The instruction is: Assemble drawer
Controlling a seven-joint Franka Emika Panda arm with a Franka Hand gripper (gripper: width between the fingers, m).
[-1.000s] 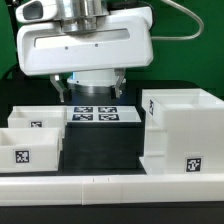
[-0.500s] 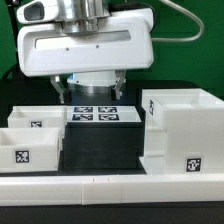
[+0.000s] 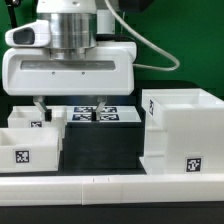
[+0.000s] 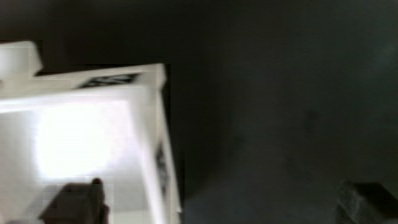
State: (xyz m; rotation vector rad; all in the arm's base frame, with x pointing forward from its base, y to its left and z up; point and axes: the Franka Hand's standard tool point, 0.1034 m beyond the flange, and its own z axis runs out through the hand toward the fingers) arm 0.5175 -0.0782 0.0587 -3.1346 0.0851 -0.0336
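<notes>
The drawer's tall white casing (image 3: 180, 130) stands at the exterior view's right, with a tag on its front. Two shallow white trays sit at the left: the front tray (image 3: 25, 150) and the rear tray (image 3: 38, 120). My gripper (image 3: 68, 110) hangs open and empty just above the rear tray. One finger (image 3: 39, 104) is over the tray's inside, the other near the marker board. In the wrist view a tray (image 4: 80, 130) with a tag shows, its side wall lying between the fingers of my open gripper (image 4: 222, 205). One dark fingertip (image 4: 75, 200) is over the tray's floor.
The marker board (image 3: 100, 114) lies flat behind the trays, partly hidden by my gripper. A long low white border block (image 3: 110, 186) runs along the front. The black table (image 3: 100, 150) lies between the trays and the casing.
My gripper has moved to the exterior view's left and slightly down, from above the marker board to above the rear tray. The parts have not moved.
</notes>
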